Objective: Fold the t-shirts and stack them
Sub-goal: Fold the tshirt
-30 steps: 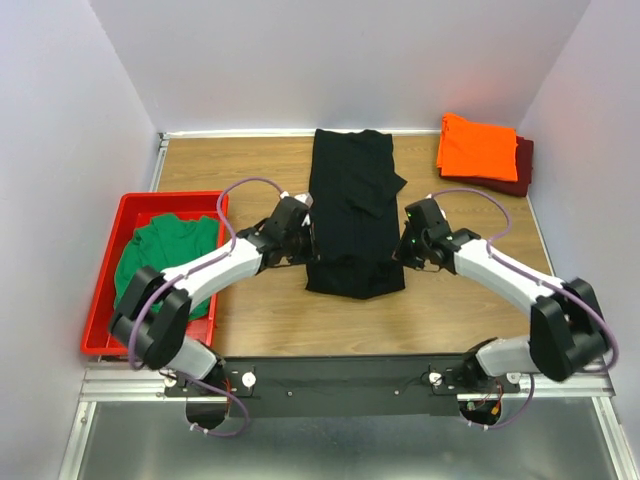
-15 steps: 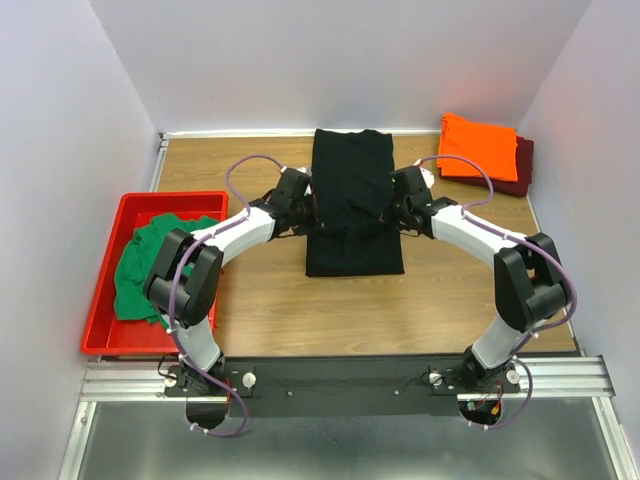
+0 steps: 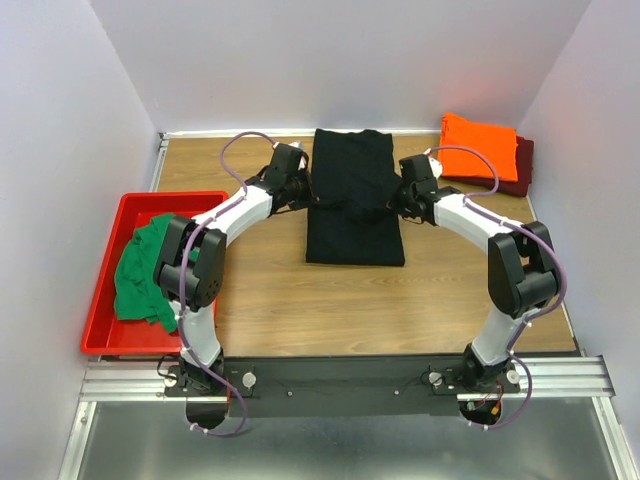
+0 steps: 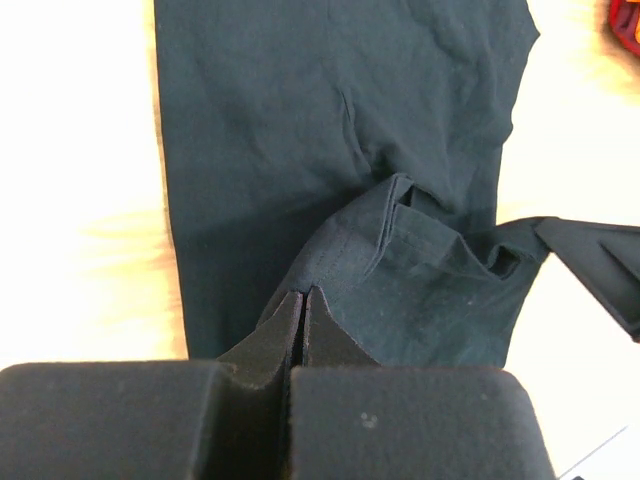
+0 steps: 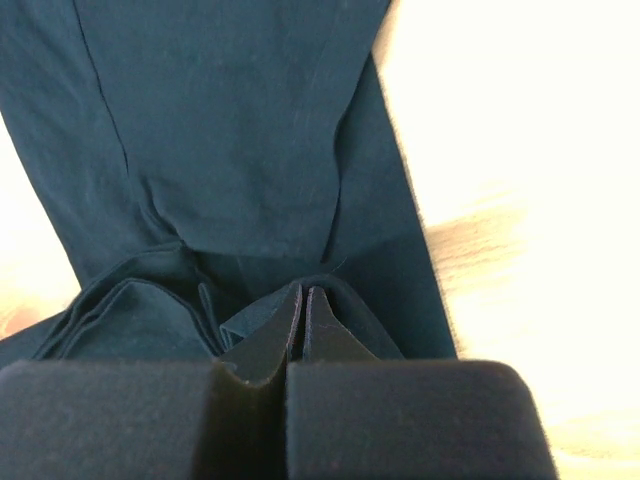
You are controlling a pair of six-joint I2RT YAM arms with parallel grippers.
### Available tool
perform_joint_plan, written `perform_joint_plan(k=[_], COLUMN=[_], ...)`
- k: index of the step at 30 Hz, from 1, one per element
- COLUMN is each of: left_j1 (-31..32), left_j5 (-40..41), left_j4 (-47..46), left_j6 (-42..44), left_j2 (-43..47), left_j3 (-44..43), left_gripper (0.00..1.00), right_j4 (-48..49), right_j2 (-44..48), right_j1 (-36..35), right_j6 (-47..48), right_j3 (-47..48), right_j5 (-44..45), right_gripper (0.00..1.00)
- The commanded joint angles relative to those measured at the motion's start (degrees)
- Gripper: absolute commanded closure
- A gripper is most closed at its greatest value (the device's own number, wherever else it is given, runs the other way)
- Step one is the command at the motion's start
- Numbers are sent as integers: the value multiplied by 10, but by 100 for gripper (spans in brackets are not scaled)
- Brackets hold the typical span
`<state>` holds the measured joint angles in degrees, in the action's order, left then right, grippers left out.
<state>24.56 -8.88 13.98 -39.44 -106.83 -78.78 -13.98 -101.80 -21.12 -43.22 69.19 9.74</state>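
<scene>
The black t-shirt (image 3: pixel 353 200) lies as a long strip in the middle of the table. My left gripper (image 3: pixel 303 193) is shut on its left edge and my right gripper (image 3: pixel 393 198) is shut on its right edge, both holding the near end raised over the middle of the strip. In the left wrist view the gripper (image 4: pixel 303 293) pinches a fold of black cloth (image 4: pixel 400 270). In the right wrist view the gripper (image 5: pixel 304 290) pinches black cloth (image 5: pixel 240 150) too. The orange t-shirt (image 3: pixel 478 146) lies folded on the maroon t-shirt (image 3: pixel 518 166) at the back right. The green t-shirt (image 3: pixel 148 265) lies crumpled in the tray.
The red plastic tray (image 3: pixel 108 262) stands at the left edge of the table. Grey walls close in the back and both sides. Bare wood shows in front of the black shirt.
Both grippers have moved toward the back of the table, carrying the near end of the black shirt up and over its middle. The strip now looks shorter.
</scene>
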Motion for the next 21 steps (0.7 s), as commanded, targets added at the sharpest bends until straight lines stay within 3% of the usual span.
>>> perform_joint_plan(k=[1, 21], left_j1=[-6, -27], left_j5=[-7, -16], left_j4=[17, 14], left_j6=[14, 32], left_j2=[-12, -96], left_j3=[-16, -85], left_gripper=[100, 100], right_j4=[17, 46], right_j2=[-10, -63], right_j1=[13, 49], right_j6=[7, 4], right_j3=[15, 51], right_j5=[-3, -45], right_gripper=[100, 100])
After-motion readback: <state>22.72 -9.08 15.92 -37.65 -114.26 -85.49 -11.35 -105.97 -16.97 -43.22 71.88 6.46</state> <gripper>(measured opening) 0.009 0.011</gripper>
